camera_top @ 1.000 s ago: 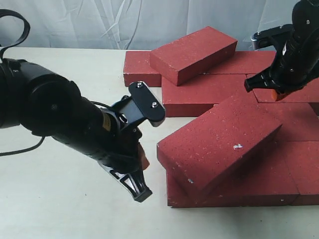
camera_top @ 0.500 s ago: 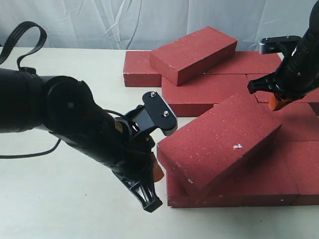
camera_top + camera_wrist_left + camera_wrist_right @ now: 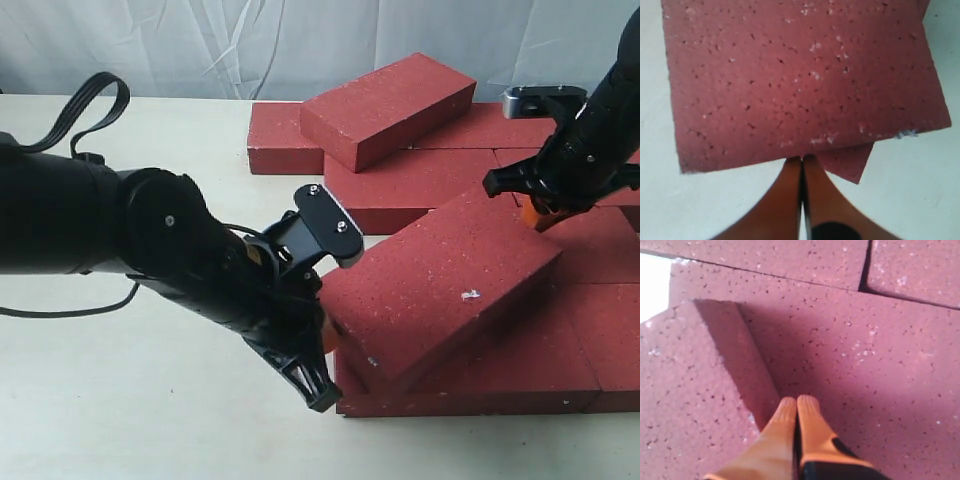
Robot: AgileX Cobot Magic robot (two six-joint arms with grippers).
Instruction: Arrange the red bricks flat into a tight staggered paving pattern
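Nearest, the left gripper (image 3: 322,342) has its jaws pressed together, and its tips meet the near-left end of the tilted brick (image 3: 440,285); the left wrist view shows the tips (image 3: 802,160) right at that brick's lower edge. This brick, with a small white chip (image 3: 467,295) on its top face, lies askew over the flat bricks (image 3: 560,350) instead of in a slot, with its near end overhanging their edge above the table (image 3: 150,420). At its far right corner sits the right gripper (image 3: 535,212), jaws also closed and holding nothing, its tips (image 3: 796,405) low beside that corner on a flat brick. The step looks like a two-handed squeeze. The left should push along the brick's long axis, against the right gripper. The right should press back from the opposite end so the brick is clamped between the two. Slow, even pressure matters, since a jolt could open the joints below. Farther back, the far brick (image 3: 390,95) also lies crooked on top of the layer and is not yet placed.
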